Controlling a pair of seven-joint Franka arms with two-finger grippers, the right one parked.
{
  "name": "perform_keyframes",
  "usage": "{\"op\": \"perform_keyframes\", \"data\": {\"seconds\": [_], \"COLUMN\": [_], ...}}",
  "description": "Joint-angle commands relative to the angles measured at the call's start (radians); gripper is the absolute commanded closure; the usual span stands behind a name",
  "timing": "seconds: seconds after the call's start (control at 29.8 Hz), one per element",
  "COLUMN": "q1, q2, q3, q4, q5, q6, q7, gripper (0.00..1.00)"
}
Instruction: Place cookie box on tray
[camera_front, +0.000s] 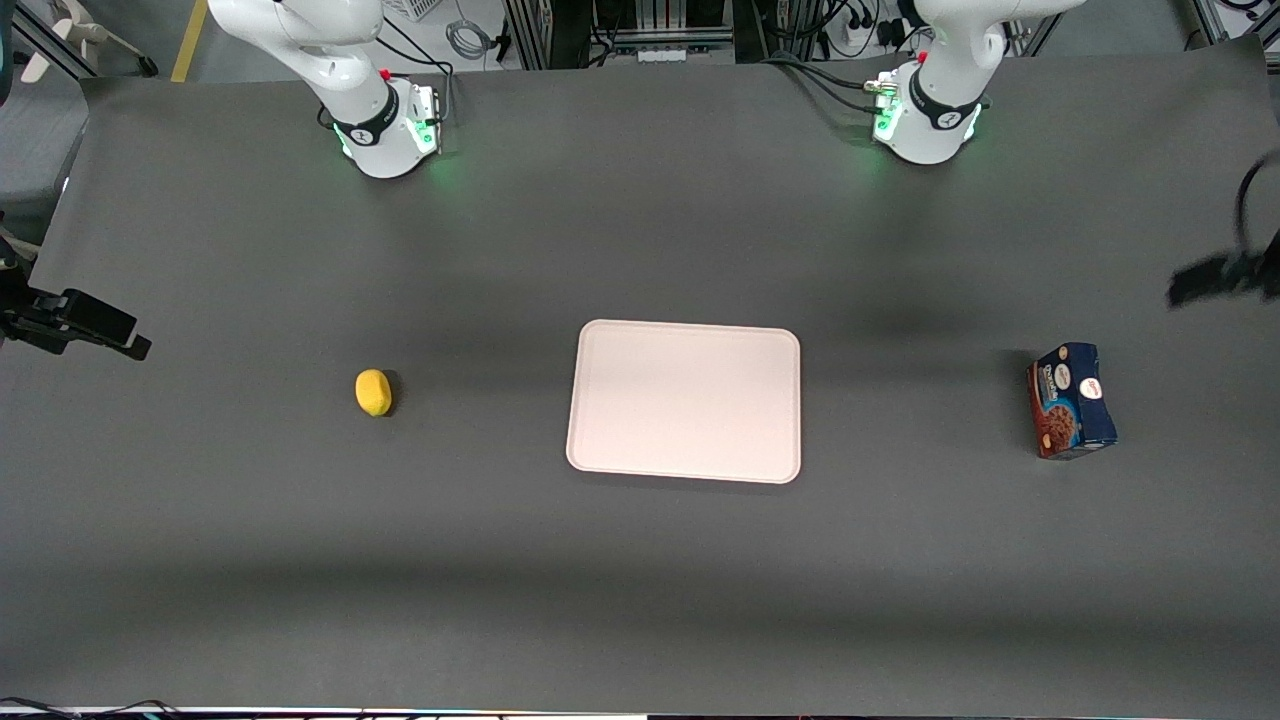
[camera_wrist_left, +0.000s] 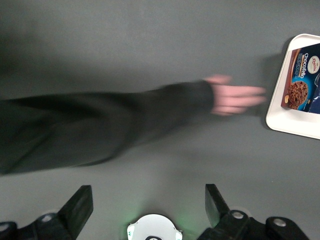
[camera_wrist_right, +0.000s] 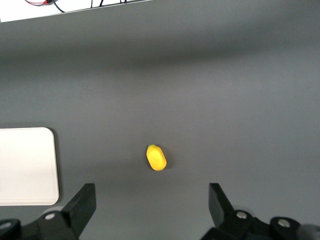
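In the front view the dark blue cookie box (camera_front: 1072, 400) lies on the table toward the working arm's end, well apart from the bare pale pink tray (camera_front: 688, 400) at mid-table. My left gripper (camera_front: 1215, 278) shows as a dark blur at the table's working-arm end, a little farther from the front camera than the box. In the left wrist view the gripper (camera_wrist_left: 147, 205) is open and empty, its fingers (camera_wrist_left: 80, 207) wide apart above bare table. That view shows the cookie box (camera_wrist_left: 302, 80) lying on the tray (camera_wrist_left: 285, 120).
In the left wrist view a person's dark-sleeved arm (camera_wrist_left: 100, 130) reaches over the table, hand (camera_wrist_left: 235, 97) beside the tray. The arm's white base (camera_wrist_left: 154, 230) glows green. A small yellow lemon-like object (camera_front: 373, 392) lies toward the parked arm's end.
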Motion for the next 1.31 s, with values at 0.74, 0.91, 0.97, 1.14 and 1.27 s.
{"op": "perform_keyframes", "data": {"seconds": [0.74,0.91,0.97,1.14,1.27], "q1": [0.01,0.01,0.01,0.01,0.01], "q2": [0.31,0.331,0.333,0.33,0.33], "q3": [0.039,0.039,0.039,0.039,0.039], "q4": [-0.336,-0.359,-0.358,-0.358,-0.354], "q5": [0.007,0.007,0.007,0.007,0.007], "q6": [0.664,0.712,0.706,0.695,0.695], "q7": [0.03,0.033,0.034,0.034,0.033], "gripper": [0.0,0.13,0.63,1.0,1.0]}}
